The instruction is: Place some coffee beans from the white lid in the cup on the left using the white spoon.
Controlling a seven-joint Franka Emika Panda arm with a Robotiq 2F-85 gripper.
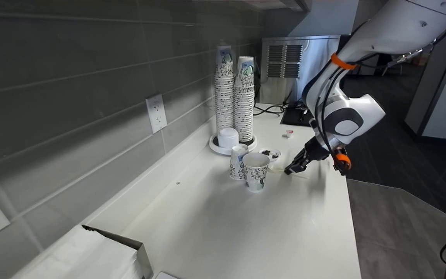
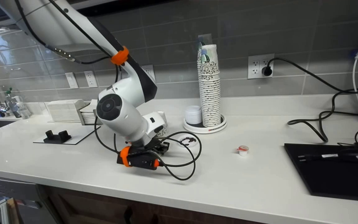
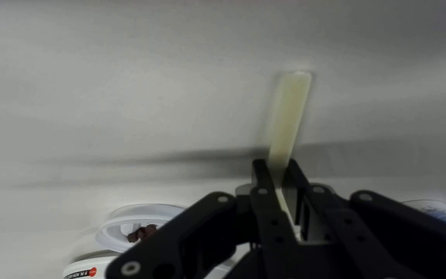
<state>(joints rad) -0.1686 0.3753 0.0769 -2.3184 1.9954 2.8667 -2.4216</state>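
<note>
The white spoon (image 3: 289,112) lies between my gripper's fingertips (image 3: 276,169), which touch both sides of its pale handle. In an exterior view the spoon (image 1: 299,176) sticks out on both sides of my gripper (image 1: 290,169), low over the counter. The white lid (image 1: 278,155) with dark coffee beans (image 1: 272,154) lies just beyond the gripper; it also shows in the wrist view (image 3: 107,231). Two patterned paper cups stand beside the lid: an upright open cup (image 1: 256,176) and a narrower-looking cup (image 1: 237,164) behind it. The arm mostly hides the cups in an exterior view.
Tall cup stacks (image 1: 244,108) and a stack of white lids (image 1: 228,138) stand on a round tray (image 2: 205,129) by the wall. A small creamer pod (image 2: 243,150) lies on the counter. A napkin box (image 1: 91,255) and a black mat (image 2: 337,174) are farther off.
</note>
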